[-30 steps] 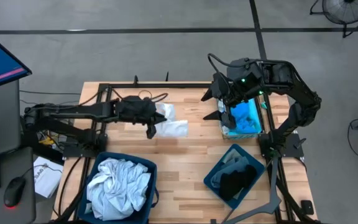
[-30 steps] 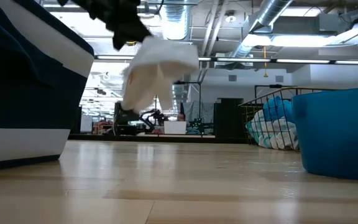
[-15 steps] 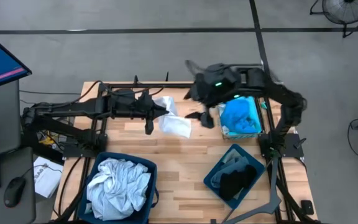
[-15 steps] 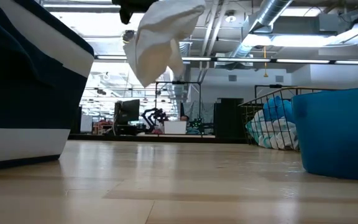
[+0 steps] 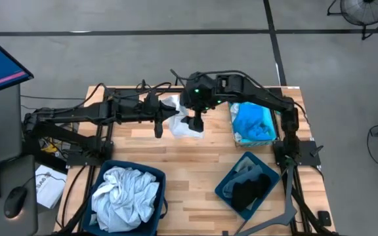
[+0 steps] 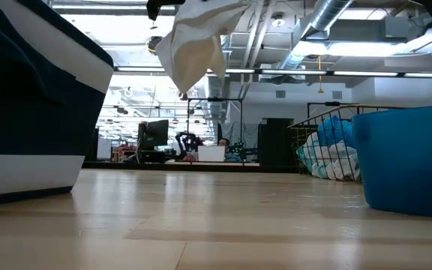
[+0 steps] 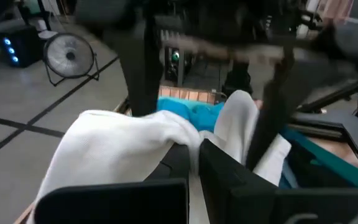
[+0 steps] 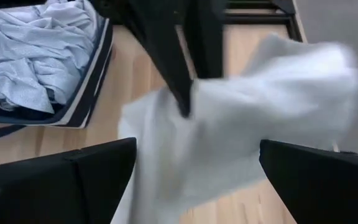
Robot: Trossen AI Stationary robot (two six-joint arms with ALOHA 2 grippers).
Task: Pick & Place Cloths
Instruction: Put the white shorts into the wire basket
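A white cloth hangs in the air over the table's far middle, lifted clear in the low view. My left gripper reaches in from the table's left and is shut on it. My right gripper has come across from the right and hovers open at the same cloth; its wide-spread fingers stand on either side of the cloth. Turquoise and bright blue cloths fill the wire basket. My left gripper pinches a bunched fold of the white cloth between its two fingers, coming level from the table's left. The cloth is lifted clear of the table and droops slack below and beyond the fingers.
A dark-teal bin at the near left holds white and pale blue cloths. A second bin at the near right holds grey and black cloths. Bare wood lies between the bins and under the hanging cloth.
My right arm has swung from above the wire basket toward the table's left and now stands open at the white cloth. My left gripper has carried the cloth almost straight up, still shut on it.
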